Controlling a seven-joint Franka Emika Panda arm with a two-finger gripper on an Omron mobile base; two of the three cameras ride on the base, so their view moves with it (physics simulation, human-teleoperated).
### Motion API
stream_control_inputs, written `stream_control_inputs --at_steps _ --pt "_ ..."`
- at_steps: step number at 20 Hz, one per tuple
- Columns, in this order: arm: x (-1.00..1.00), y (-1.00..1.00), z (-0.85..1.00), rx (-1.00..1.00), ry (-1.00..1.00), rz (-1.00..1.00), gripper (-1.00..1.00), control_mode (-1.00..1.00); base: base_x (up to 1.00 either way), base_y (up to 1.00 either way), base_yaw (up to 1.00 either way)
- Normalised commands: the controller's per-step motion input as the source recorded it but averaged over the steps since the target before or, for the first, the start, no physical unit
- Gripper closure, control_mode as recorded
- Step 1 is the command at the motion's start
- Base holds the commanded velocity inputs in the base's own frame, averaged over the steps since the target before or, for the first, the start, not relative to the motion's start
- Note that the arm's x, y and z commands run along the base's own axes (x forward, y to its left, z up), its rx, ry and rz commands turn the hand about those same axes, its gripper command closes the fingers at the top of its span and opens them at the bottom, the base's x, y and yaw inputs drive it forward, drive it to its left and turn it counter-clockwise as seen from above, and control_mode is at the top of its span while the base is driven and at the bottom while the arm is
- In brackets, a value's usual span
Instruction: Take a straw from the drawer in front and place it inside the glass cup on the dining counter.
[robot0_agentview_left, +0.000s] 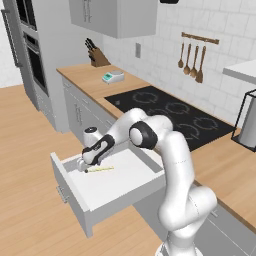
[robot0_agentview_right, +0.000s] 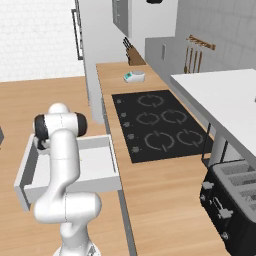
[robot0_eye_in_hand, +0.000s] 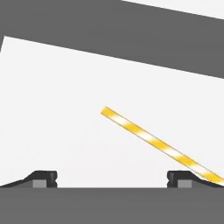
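Claw (robot0_eye_in_hand: 112, 178) spread wide above drawer (robot0_eye_in_hand: 65, 109) floor; straw (robot0_eye_in_hand: 159, 145) slants past one fingertip.

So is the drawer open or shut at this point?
Open. The drawer is pulled well out from the cabinet, its white inside exposed, with the straw lying flat on its floor beside the gripper.

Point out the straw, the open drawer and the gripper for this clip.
straw (robot0_eye_in_hand: 153, 142): hand view, middle of its striped length.
drawer (robot0_agentview_left: 120, 182): left base view, bare white floor inside.
gripper (robot0_eye_in_hand: 113, 177): hand view, midway between the two open fingertips.
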Motion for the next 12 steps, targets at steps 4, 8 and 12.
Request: stream_control_inputs --at_steps 4,8,12 --pt "0.48 0.00 -0.26 0.00 0.00 0.01 -1.00 -1.00 0.00 0.00 0.00" --pt "0.41 0.00 -0.30 0.00 0.00 0.01 -1.00 -1.00 0.00 0.00 0.00" --pt "0.09 0.00 -0.23 0.00 0.02 0.03 -1.00 -1.00 0.00 0.00 0.00"
